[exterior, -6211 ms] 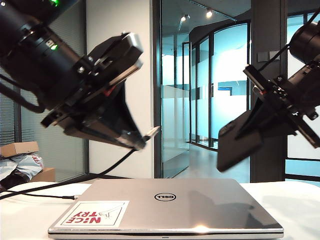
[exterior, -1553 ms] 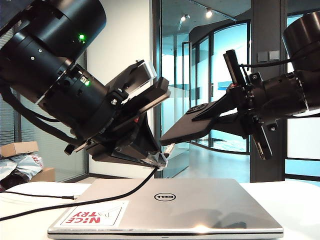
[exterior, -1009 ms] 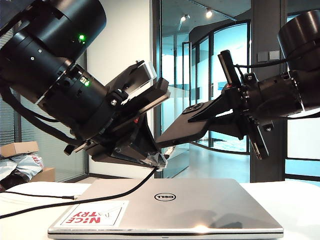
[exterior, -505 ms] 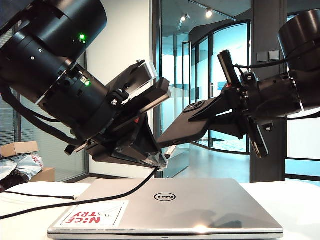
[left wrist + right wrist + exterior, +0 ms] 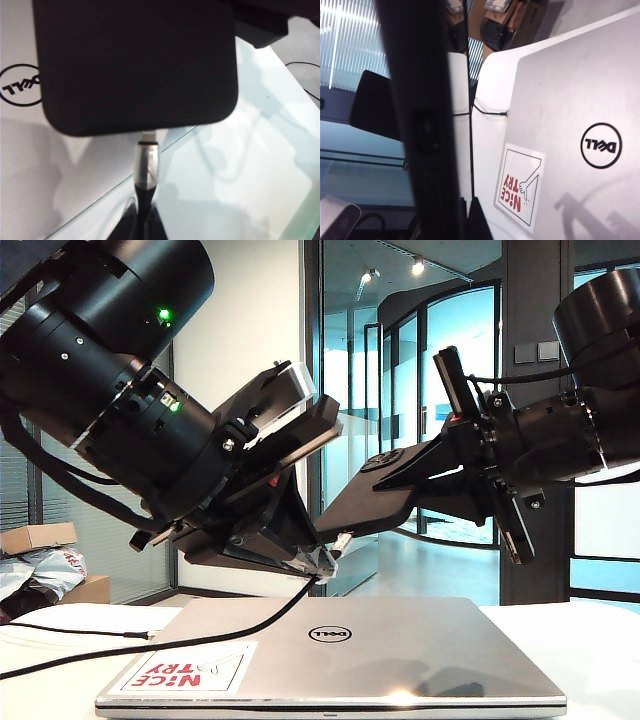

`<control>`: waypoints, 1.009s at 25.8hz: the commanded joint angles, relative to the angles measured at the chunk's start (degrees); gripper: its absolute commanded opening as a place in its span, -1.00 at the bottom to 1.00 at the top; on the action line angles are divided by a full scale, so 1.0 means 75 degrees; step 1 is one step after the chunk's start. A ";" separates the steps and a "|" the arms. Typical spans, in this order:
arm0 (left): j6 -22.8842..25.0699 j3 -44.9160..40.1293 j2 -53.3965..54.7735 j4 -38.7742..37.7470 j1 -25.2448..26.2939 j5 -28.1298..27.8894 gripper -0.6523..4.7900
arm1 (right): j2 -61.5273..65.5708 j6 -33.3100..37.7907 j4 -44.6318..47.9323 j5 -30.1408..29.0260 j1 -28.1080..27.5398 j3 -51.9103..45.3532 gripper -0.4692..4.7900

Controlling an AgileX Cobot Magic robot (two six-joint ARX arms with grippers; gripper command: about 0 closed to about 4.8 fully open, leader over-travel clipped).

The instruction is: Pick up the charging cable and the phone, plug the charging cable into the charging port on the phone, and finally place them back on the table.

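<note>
with the left tool pinching the cable plug at the edge of the phone clamped in the right tool, a slight tilt could jam or miss the port.

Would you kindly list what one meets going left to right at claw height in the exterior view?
Left claw shut on the charging cable → the phone → right claw shut on the phone.
</note>
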 commanded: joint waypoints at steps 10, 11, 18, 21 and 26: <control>0.0029 0.0020 -0.0023 0.0434 0.0012 0.0003 -0.79 | -0.0061 0.0256 -0.0111 -0.0213 0.0143 0.0041 -0.84; 0.0029 0.0020 -0.0023 0.0495 0.0012 0.0003 -0.79 | -0.0061 0.0414 -0.0099 -0.0213 0.0143 0.0041 -0.84; 0.0000 0.0020 -0.0023 0.0612 0.0012 0.0000 -0.78 | -0.0064 0.0449 0.0015 -0.0026 0.0181 0.0041 -0.84; -0.0015 0.0020 -0.0023 0.0615 0.0012 0.0000 -0.79 | -0.0067 0.0347 0.0303 0.0111 0.0286 0.0038 -0.84; -0.0023 0.0020 -0.0023 0.0621 0.0026 0.0000 -0.78 | -0.0073 0.0262 0.0271 0.0102 0.0315 0.0032 -0.84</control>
